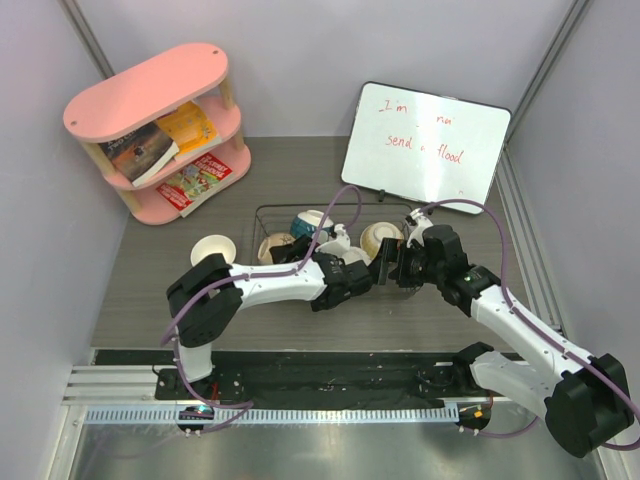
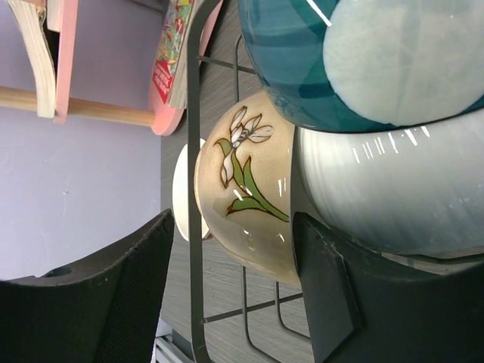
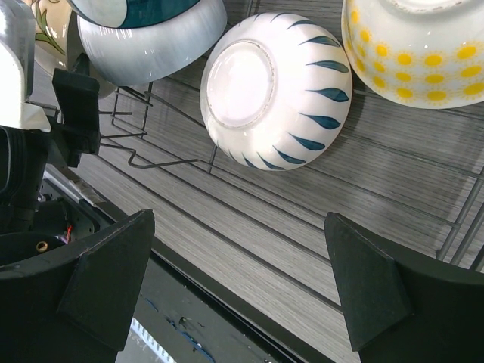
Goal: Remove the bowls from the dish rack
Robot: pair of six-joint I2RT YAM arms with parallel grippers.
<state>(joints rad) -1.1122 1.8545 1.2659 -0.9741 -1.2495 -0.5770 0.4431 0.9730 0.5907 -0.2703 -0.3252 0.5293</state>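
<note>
The left tool (image 2: 234,219) is held open, its jaws spread to either side of a cream flowered bowl (image 2: 242,189) and a wall wire of the dish rack (image 2: 193,113). Just beside that bowl, a pale ribbed bowl (image 2: 393,197) and a blue banded bowl (image 2: 302,60) are seen. The right tool (image 3: 238,219) is likewise open above the rack floor, where a white blue-stroked bowl (image 3: 276,91) and a yellow dotted bowl (image 3: 416,53) are tipped. One white bowl (image 1: 213,250) is set on the tabletop (image 1: 150,290), outside the rack.
</note>
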